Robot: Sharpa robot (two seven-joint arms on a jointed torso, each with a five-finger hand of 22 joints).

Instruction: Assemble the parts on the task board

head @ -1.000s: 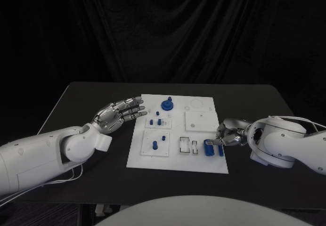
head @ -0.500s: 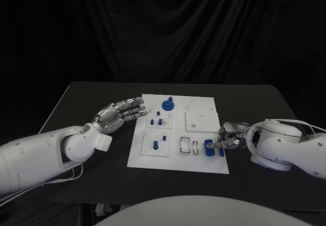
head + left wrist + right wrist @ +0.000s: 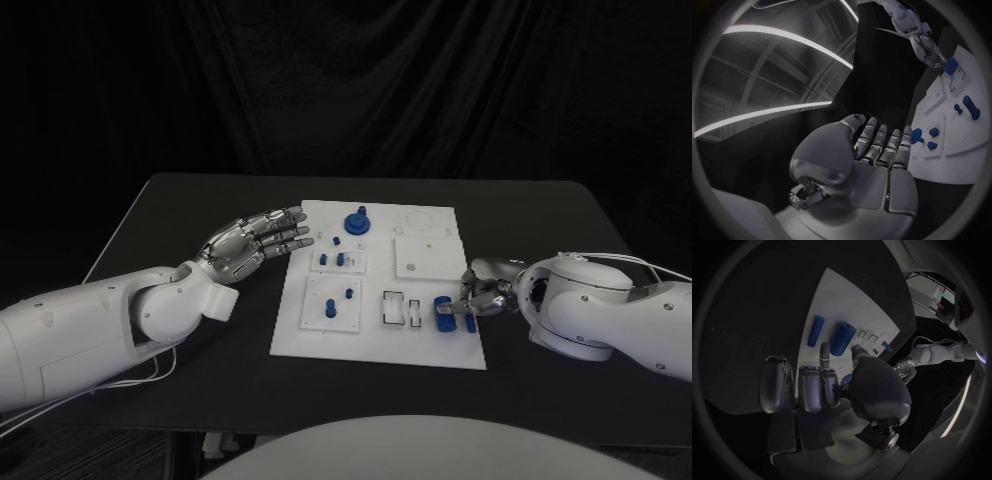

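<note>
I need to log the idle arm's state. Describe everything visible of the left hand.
The left hand is silver and metallic-looking, on a white arm entering from the table's left side. It holds nothing: its fingers are extended, slightly apart, reaching toward the task board. It sits beside the board's far left corner; it touches neither table nor board.

One white task board (image 3: 378,340), two silver hands, and about nine small blue parts visible on it.
</note>
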